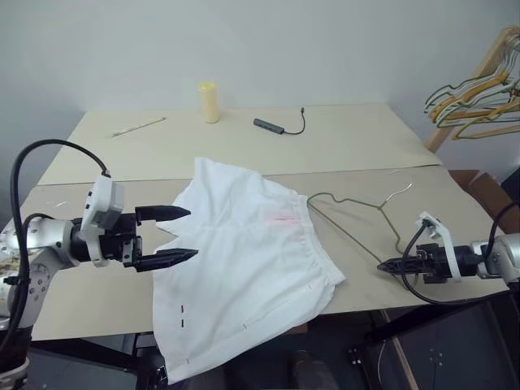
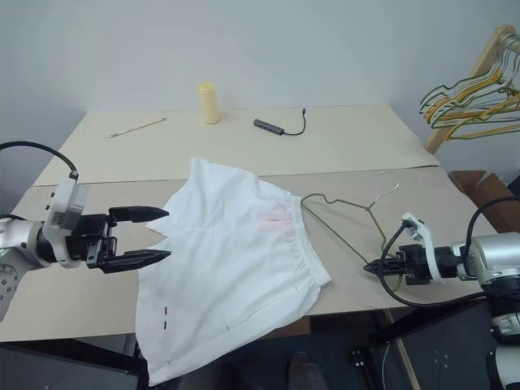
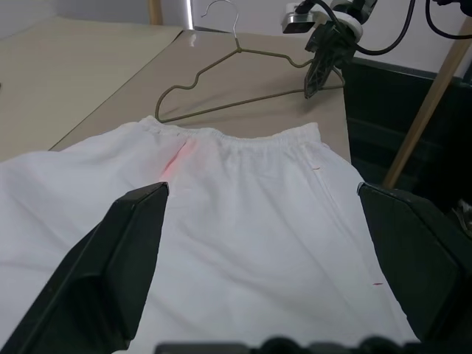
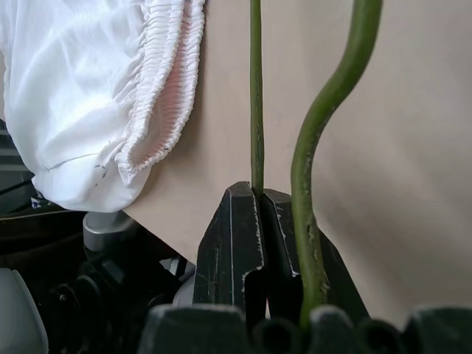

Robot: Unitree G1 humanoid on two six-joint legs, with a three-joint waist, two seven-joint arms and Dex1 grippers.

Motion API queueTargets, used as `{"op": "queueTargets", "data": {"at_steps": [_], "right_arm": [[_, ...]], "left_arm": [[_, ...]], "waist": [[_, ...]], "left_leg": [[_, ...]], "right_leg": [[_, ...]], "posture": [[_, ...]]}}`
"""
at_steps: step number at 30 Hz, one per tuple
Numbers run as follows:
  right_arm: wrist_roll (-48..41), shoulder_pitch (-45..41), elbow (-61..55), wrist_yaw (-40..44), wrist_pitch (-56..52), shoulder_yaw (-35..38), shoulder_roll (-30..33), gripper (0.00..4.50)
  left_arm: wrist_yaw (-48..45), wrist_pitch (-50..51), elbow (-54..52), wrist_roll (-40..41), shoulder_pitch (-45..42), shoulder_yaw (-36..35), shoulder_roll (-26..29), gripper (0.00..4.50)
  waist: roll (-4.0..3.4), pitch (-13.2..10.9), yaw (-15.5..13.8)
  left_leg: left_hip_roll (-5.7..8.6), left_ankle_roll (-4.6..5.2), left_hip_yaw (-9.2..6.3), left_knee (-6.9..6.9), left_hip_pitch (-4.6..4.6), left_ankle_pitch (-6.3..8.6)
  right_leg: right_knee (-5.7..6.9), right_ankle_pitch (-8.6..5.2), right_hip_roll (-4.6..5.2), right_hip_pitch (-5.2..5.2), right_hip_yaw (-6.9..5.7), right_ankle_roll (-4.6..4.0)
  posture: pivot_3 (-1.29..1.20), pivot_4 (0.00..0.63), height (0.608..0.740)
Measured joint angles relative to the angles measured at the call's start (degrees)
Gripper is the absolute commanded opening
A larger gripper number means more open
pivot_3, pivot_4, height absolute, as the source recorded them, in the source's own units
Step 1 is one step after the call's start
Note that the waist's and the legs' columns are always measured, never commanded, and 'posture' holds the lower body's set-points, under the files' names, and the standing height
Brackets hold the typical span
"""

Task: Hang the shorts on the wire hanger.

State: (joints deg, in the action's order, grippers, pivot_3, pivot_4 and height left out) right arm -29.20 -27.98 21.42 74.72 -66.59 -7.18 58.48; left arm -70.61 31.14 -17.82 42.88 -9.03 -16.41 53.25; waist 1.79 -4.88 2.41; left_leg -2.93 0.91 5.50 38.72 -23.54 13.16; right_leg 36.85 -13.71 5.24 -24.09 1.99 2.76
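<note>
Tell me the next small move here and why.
Probably bring the open left end effector down onto the shorts and close on the fabric. It hovers above the near leg, holding nothing, while the right end effector is already shut on the wire hanger, which lies on the table just beyond the waistband.

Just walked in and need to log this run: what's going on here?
A two-armed robot is working on hanging the shorts on the wire hanger. The right gripper is shut on the wire hanger's corner, which lies on the table beside the waistband. The left gripper is open, over the shorts' left edge. The shorts lie flat, partly over the table's front edge, not yet on the hanger.
</note>
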Motion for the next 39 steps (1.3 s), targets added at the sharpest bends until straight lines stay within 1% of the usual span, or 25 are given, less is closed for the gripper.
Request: {"op": "queueTargets", "data": {"at_steps": [9,15,26,31,35,39], "right_arm": [[0.7,0.3,0.0,0.1,0.0,-0.3,0.0,0.0],[0.8,0.9,-0.1,0.7,0.0,-0.3,0.0,0.0],[-0.1,1.1,-2.2,5.6,0.0,-0.4,1.8,0.0],[-0.1,1.1,-2.3,7.3,0.0,-1.7,2.0,0.0],[1.2,1.0,-3.2,7.5,1.3,-4.1,2.4,0.0],[3.2,-1.3,-1.1,7.5,3.0,-6.3,0.3,0.0]], "left_arm": [[-0.1,0.4,-0.2,0.5,-0.1,0.0,0.0,4.45],[0.0,0.4,-0.2,1.8,-1.7,0.0,0.0,4.45],[0.0,0.4,-0.3,2.2,-1.7,0.0,0.0,4.45],[0.1,0.4,-0.6,2.2,-1.5,0.0,0.0,4.45],[0.2,0.4,-1.0,2.2,-1.2,0.0,0.0,4.45],[0.3,0.4,-1.2,2.2,-1.2,0.0,0.0,4.45]], "waist": [[0.0,0.0,0.0],[0.0,0.0,0.0],[0.0,0.0,0.0],[0.01,-0.1,0.0],[0.02,-0.1,0.0],[0.0,-0.2,0.1]], "left_leg": [[0.0,0.0,0.0,0.0,-0.01,0.0],[0.0,0.0,0.0,-0.01,-0.01,0.0],[0.0,0.0,0.0,-0.01,-0.01,0.0],[0.0,0.0,0.0,-0.01,-0.02,0.01],[0.0,0.0,0.0,-0.01,-0.02,0.01],[-0.01,0.0,0.02,-0.01,0.0,0.01]], "right_leg": [[-0.01,0.0,0.0,0.0,0.0,-0.01],[-0.02,0.0,-0.01,0.0,0.0,0.0],[-0.03,0.0,0.0,0.0,-0.01,0.0],[-0.03,-0.01,0.0,-0.02,-0.01,-0.01],[-0.03,-0.02,0.0,-0.02,-0.01,-0.03],[-0.03,-0.03,-0.02,-0.03,0.01,-0.04]], "posture": [[-0.04,0.094,0.74],[-0.04,0.091,0.74],[-0.04,0.09,0.74],[-0.03,0.095,0.74],[-0.03,0.098,0.74],[-0.03,0.098,0.74]]}}
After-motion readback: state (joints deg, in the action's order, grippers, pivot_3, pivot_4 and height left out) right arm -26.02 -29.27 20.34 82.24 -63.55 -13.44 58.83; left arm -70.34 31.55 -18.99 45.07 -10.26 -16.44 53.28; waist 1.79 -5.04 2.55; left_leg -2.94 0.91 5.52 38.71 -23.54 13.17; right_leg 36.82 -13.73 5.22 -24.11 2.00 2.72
